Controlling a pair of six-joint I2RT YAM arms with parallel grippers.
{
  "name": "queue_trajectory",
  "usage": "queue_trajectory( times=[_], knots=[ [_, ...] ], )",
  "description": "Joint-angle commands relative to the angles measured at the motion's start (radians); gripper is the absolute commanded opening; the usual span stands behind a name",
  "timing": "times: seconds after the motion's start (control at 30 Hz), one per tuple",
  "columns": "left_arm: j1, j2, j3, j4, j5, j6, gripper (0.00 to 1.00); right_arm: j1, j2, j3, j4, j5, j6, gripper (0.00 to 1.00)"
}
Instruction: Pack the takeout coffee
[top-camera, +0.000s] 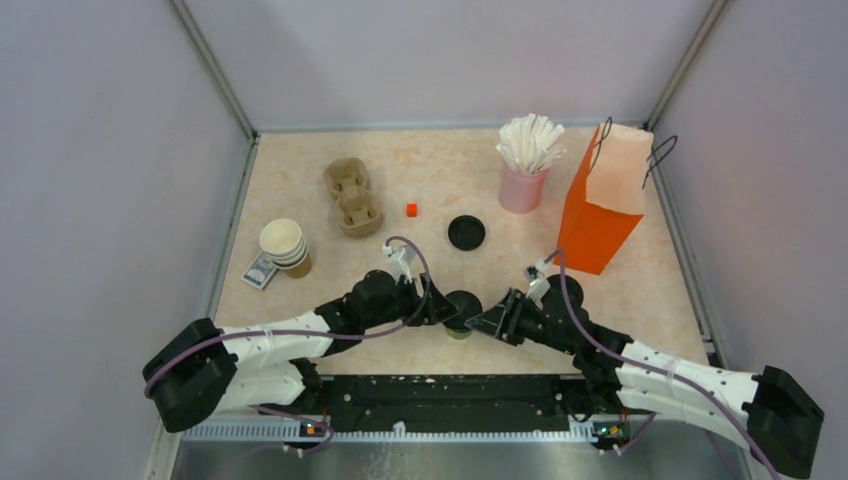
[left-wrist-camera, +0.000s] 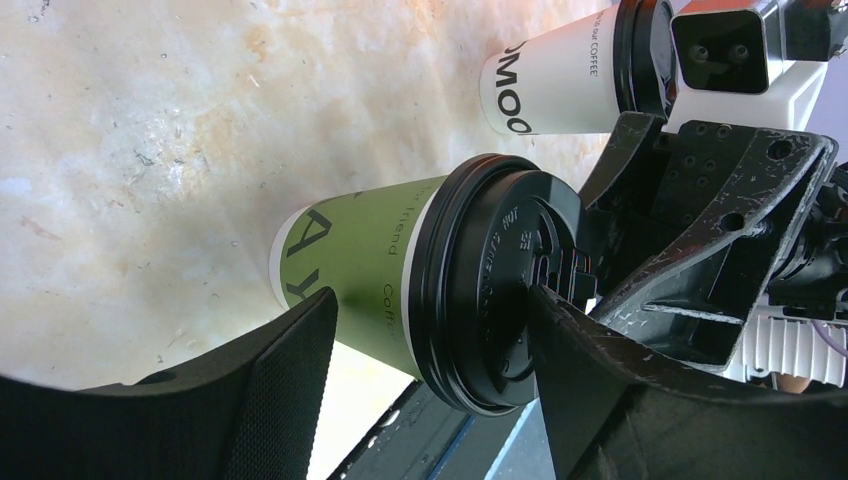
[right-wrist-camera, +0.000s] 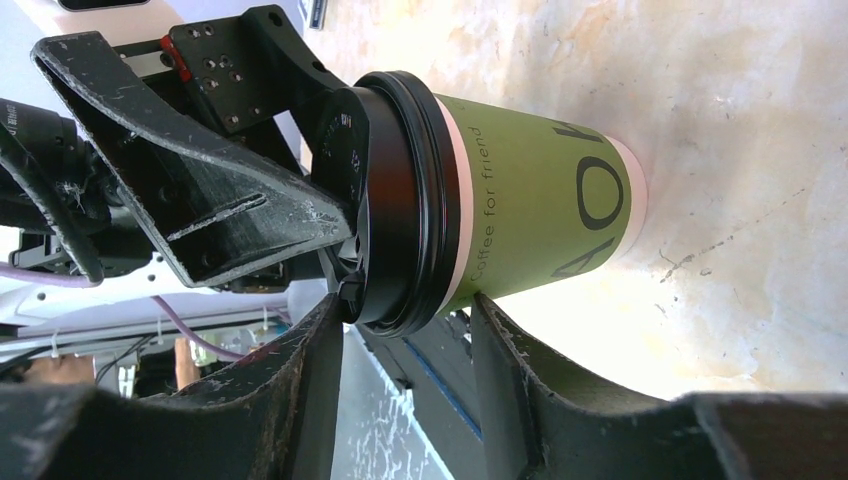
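The marbled table is being occupied at its near middle by two claws meeting tip to tip. An orange paper bag is being supported upright well beyond the right claw, to its far right. The left claw is being held wide open. One finger is being carried alongside the cup's wall, and the other is being laid on the lid's top, seemingly touching it. The right claw's jaws are being held apart across the lid's rim; whether they are clenched there or released cannot be told. A cardboard cup carrier and a stack of lidless cups are being shown well beyond the left claw, to its left. A pink cup of straws is being shown far beyond the right claw. The takeout coffee, olive-green with a black lid, is being supported upright directly between the two claws. A loose black lid is being shown just beyond both claws, and a small red cube farther off.
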Motion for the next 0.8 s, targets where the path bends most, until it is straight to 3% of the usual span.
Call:
queue_trajectory(
  times=[0.0,0.6,0.77],
  knots=[
    [-0.003,0.026,-0.01,-0.049,-0.049,0.04,0.74,0.012,0.071,-0.086,-0.283,0.03,-0.071,0.32],
    [-0.002,-0.009,-0.03,-0.099,-0.095,0.038,0.7,0.014,0.157,-0.069,-0.233,0.052,-0.092,0.28],
    [0.0,-0.068,0.099,-0.195,-0.103,0.107,0.77,0.012,0.087,0.172,-0.357,0.094,-0.149,0.41]
  ],
)
